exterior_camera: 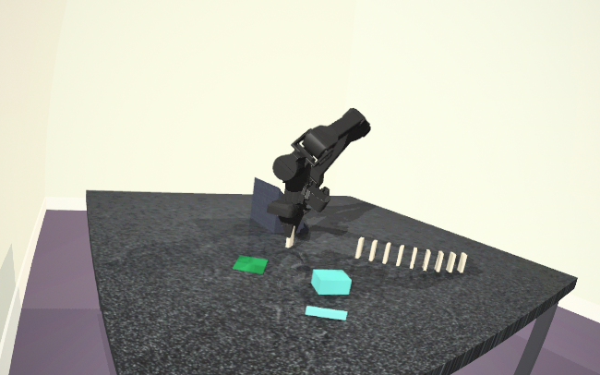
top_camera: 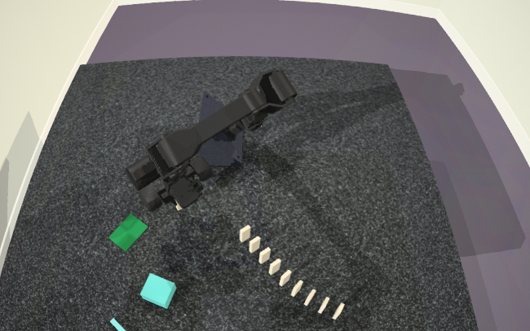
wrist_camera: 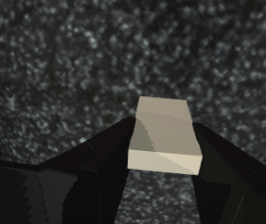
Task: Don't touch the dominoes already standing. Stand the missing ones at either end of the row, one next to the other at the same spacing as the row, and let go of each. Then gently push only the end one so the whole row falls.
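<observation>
A dark speckled tabletop (top_camera: pixel 361 172) (exterior_camera: pixel 191 288) (wrist_camera: pixel 49 60) carries all the objects. The black six-joint arm (top_camera: pixel 222 119) (exterior_camera: pixel 340 135) rises from it and bends over so that its end points down, and behind its lower part, in the exterior view, stands a dark blue-grey panel (top_camera: pixel 219 154) (exterior_camera: pixel 264 204). The row of standing dominoes (top_camera: pixel 275 267) (exterior_camera: pixel 414 258) comprises nine cream pieces, all upright and spaced apart, forming a gently curved line; in the top view it runs from near the centre toward the lower right. The gripper (top_camera: pixel 180 201) (exterior_camera: pixel 290 230) (wrist_camera: pixel 162 129), at the end of the arm, is well apart from this row and pinches a single cream domino between its two fingers, one against each narrow side. A cyan block (top_camera: pixel 157 290) (exterior_camera: pixel 330 282) rests on the tabletop, between the row and the green patch in the top view. The flat green patch (top_camera: pixel 128 231) (exterior_camera: pixel 250 264) lies near the gripper. A slim cyan bar (top_camera: pixel 117 324) (exterior_camera: pixel 326 312) lies near the block, partly cut off by the lower edge of the top view. The held domino (top_camera: pixel 178 207) (exterior_camera: pixel 289 239) (wrist_camera: pixel 165 130), smallest of the separate items, is at the fingertips, outside the row; whether its lower end touches the tabletop cannot be told.
</observation>
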Motion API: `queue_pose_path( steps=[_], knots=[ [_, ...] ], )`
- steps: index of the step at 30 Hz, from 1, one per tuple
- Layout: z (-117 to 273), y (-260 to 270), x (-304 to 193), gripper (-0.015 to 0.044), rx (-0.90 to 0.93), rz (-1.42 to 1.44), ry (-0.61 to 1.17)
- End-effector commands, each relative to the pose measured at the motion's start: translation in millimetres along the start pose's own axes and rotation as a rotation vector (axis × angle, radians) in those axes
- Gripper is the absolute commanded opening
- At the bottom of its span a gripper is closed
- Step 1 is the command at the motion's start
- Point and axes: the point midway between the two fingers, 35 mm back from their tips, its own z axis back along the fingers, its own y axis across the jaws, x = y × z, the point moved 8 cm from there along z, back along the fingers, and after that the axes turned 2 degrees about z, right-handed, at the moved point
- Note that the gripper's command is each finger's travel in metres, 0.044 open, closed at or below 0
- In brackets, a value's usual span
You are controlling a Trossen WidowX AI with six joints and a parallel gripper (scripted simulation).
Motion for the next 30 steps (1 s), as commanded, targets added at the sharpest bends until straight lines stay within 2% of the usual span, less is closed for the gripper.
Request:
queue_pose_path(
  steps=[1,5,7,14,24,30],
  knots=[
    [49.4,-6.0,-1.1,0.0107,-0.029,0.006,-0.004],
    [107.7,1.4,-3.7,0.0107,-0.026,0.008,-0.002],
    [117.6,3.9,-4.5,0.0107,-0.025,0.008,-0.002],
    [118.5,8.5,6.5,0.0107,-0.032,0.012,0.001],
    [116.2,88.2,123.6,0.0107,-0.052,0.033,-0.016],
    [116.0,90.4,125.8,0.0107,-0.051,0.032,-0.017]
  ],
)
